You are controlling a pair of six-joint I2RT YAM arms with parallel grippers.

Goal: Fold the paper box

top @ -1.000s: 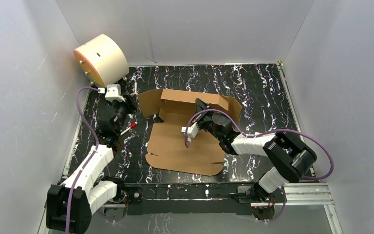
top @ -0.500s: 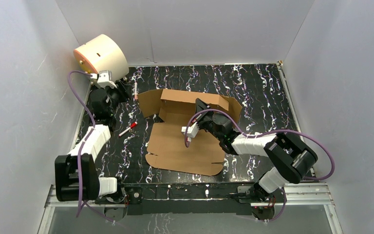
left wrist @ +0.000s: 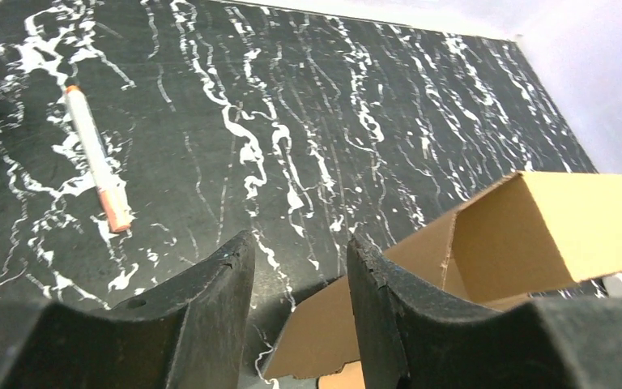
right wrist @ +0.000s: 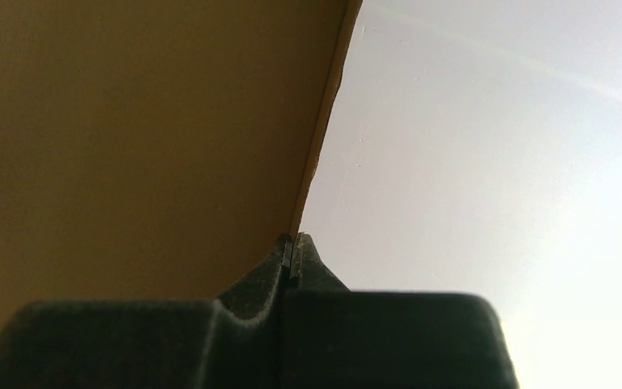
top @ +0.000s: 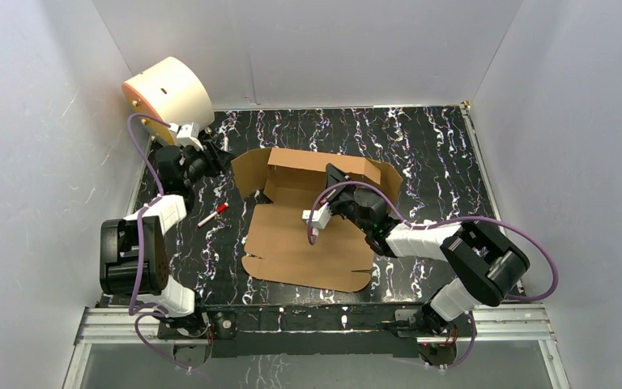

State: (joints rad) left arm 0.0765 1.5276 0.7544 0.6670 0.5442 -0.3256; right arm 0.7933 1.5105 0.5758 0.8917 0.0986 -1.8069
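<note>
Up close, our right hand (right wrist: 291,243) has its two black fingers pressed flat together, and their tips sit at the edge of a plain brown corrugated cardboard wall (right wrist: 129,138). We cannot tell whether any card is caught between them. From above, this hand (top: 332,174) reaches into the paper box (top: 308,243), a die-cut brown cardboard sheet with flaps and creases. It meets the box's raised far wall from the inside.

The box lies in the middle of the black, white-veined bench (top: 437,154). Its broad near panel is flat on the surface, its far wall stands up, and a rounded flap spreads out at each far corner.

Our left hand (left wrist: 300,251) is partly open, with a clear gap between its fingers and nothing in it. It hovers over the bench (left wrist: 332,81) just left of the box's far left flap (left wrist: 551,235), touching the card. From above, this hand (top: 213,156) sits near the far left corner.

A white pen with an orange-pink end (left wrist: 97,158) lies on the bench ahead of it. From above, a white marker with a red tip (top: 212,215) lies between the left arm and the box. These are not the same pen.

A cream cylindrical drum with an orange face (top: 168,97) stands in the far left corner, just behind the left hand.
</note>
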